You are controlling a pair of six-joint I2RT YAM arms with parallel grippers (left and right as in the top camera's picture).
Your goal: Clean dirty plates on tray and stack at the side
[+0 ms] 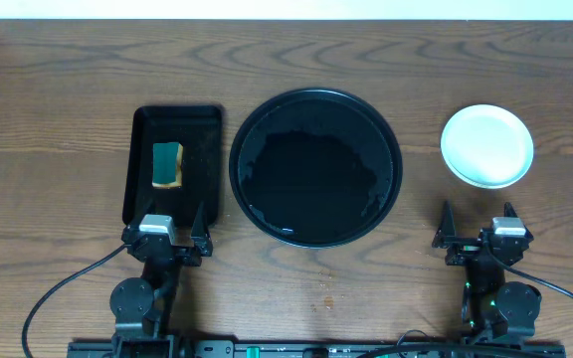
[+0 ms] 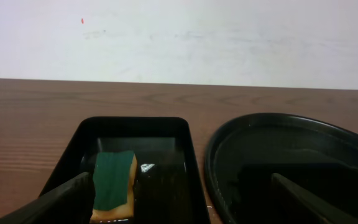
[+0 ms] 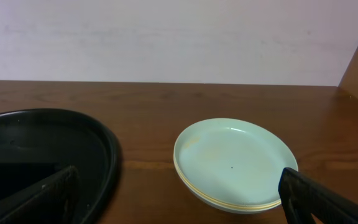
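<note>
Round black tray point(image 1: 316, 169) holds no plates, only a wet sheen. Plate stack point(image 1: 486, 146) sits on the bare worktop point(image 1: 68, 99) to the right of the tray, well apart from it. Mint plate on top, a yellow rim edge below it in the right wrist view, so stacking looks done. Sponge point(image 1: 167, 165) lies in the rectangular tray point(image 1: 202, 149) just left of the round tray, likely parked after wiping. Left end effector point(image 1: 165, 219) is spread and holds nothing, on the near side of the rectangular tray. Right end effector point(image 1: 477, 221) is likewise spread and empty. Both look retracted, probably because the job is finished.
</note>
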